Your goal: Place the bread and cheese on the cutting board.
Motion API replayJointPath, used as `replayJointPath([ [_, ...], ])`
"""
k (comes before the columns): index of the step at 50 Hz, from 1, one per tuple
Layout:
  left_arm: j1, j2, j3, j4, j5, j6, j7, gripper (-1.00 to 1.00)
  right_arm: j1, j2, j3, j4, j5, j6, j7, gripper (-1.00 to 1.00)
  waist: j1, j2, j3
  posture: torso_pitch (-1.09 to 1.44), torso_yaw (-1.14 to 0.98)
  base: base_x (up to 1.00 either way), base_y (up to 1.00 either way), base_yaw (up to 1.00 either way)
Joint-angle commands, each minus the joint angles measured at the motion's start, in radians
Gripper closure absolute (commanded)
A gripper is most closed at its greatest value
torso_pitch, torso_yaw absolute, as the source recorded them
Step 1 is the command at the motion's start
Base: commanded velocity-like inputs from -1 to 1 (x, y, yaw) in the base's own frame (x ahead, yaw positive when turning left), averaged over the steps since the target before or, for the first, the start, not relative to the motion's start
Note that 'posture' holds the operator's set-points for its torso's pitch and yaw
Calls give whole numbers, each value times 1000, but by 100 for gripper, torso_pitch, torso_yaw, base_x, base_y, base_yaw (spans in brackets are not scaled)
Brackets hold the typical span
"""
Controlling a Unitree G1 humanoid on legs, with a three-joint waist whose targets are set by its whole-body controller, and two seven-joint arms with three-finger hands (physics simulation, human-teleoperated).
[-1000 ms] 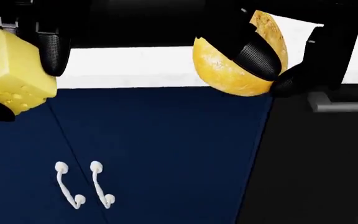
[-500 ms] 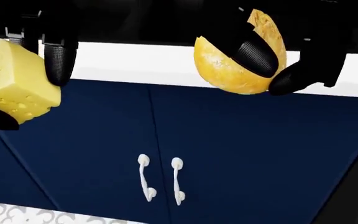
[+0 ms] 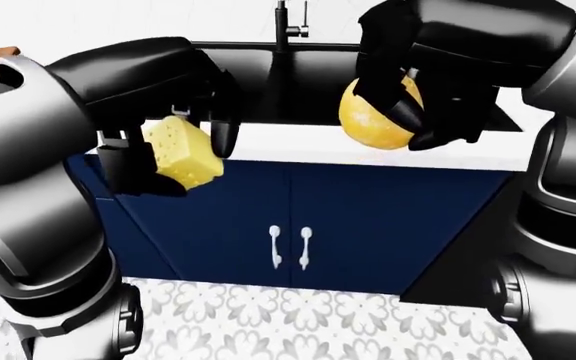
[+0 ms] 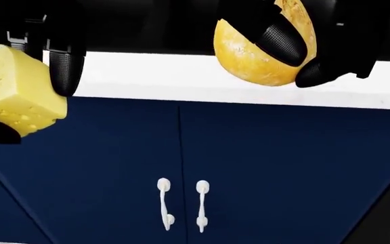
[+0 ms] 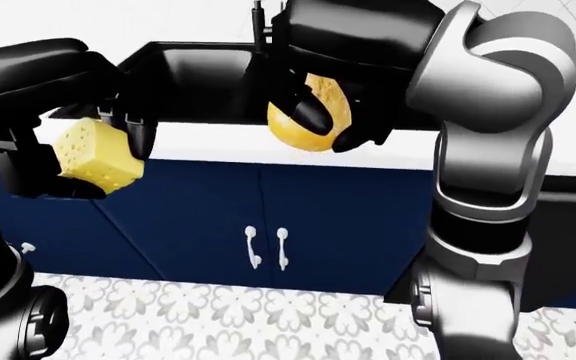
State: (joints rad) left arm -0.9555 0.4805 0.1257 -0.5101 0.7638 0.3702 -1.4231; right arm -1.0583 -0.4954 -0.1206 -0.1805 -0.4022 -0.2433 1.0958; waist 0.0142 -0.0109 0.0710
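— Yellow in both hands: our left hand [image 3: 163,142] has its fingers closed round the cheese [image 3: 181,153], and our right hand [image 3: 418,90] is clamped on the round bread [image 3: 373,114]. Both are held up in the air, near our chest.

— So which step do we judge we are on?

— The carry. Both items are picked up, neither is set down, and only a brown, board-like edge shows at the far upper left.

— What does the next move call for?

— Finding the board first. Past our hands lie the navy cabinet doors [image 4: 181,162] with white handles [image 4: 181,203], then the white surface [image 4: 181,76], then the black sink [image 3: 288,82] and its tap [image 3: 286,26]. We probably need to turn or step until the board shows clearly.

— Any labels or writing?

— None that we can read.
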Motion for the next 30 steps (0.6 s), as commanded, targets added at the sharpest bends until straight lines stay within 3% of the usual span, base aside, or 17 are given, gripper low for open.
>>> replayJointPath([
  [1,-33,9,14,-15,3,-3,22,100,-28,-11,-21,-8,0,-2,-19,100,-4,6,-28,0,0,0,33,0],
  [2,-32,9,15,-14,2,-4,23,100,-28,-11,-21,-6,0,-3,-19,100,5,10,-23,0,0,0,33,0],
  [4,-34,9,14,-13,2,-4,24,100,-31,-12,-21,-4,2,-4,-18,100,-1,18,-36,0,0,0,33,0],
  [6,-33,8,14,-14,2,-3,24,100,-28,-13,-22,-5,4,-8,-16,100,3,-25,-26,0,0,0,35,0],
  [7,-31,8,14,-15,2,-3,25,100,-27,-13,-22,-6,4,-8,-15,100,-3,-32,-35,0,0,0,40,0],
  [9,-29,8,14,-15,2,-4,26,100,-24,-13,-22,-7,4,-7,-14,100,-6,-39,-37,0,0,0,41,0],
  [11,-31,7,13,-16,2,-2,25,100,-25,-13,-24,-8,5,-8,-14,100,-6,-30,-25,0,0,0,44,0],
  [13,-31,6,12,-16,3,-2,25,100,-25,-15,-24,-8,6,-8,-14,100,-4,-15,-16,0,0,0,52,0],
  [15,-31,4,10,-18,4,0,24,100,-25,-16,-26,-10,9,-5,-11,100,-5,13,-24,0,0,0,53,0],
  [17,-31,2,9,-20,6,2,22,100,-21,-18,-27,-12,11,-5,-11,100,-11,71,-39,0,0,0,54,0],
  [18,-32,1,8,-20,7,2,22,100,-21,-19,-27,-12,11,-6,-11,100,-12,120,-53,0,0,0,53,0],
  [19,-33,0,7,-19,7,2,22,100,-21,-19,-27,-11,11,-5,-11,100,-8,69,-40,0,0,0,54,0],
  [20,-33,0,7,-19,7,2,22,100,-20,-20,-27,-11,12,-6,-11,100,-9,82,-28,0,0,0,53,0],
  [21,-32,-1,7,-20,7,1,22,100,-22,-20,-27,-10,12,-6,-12,100,-8,78,-25,0,0,0,53,0],
  [24,-28,-2,9,-21,7,-1,23,100,-22,-20,-27,-7,12,-9,-13,100,-17,45,-27,0,0,0,53,0],
  [26,-28,-2,9,-22,7,-1,22,100,-24,-20,-26,-5,12,-10,-14,100,-22,29,-17,0,0,0,54,0],
  [30,-29,-2,9,-22,7,0,22,100,-27,-22,-26,-4,13,-10,-11,100,-27,0,-19,0,0,0,53,0],
])
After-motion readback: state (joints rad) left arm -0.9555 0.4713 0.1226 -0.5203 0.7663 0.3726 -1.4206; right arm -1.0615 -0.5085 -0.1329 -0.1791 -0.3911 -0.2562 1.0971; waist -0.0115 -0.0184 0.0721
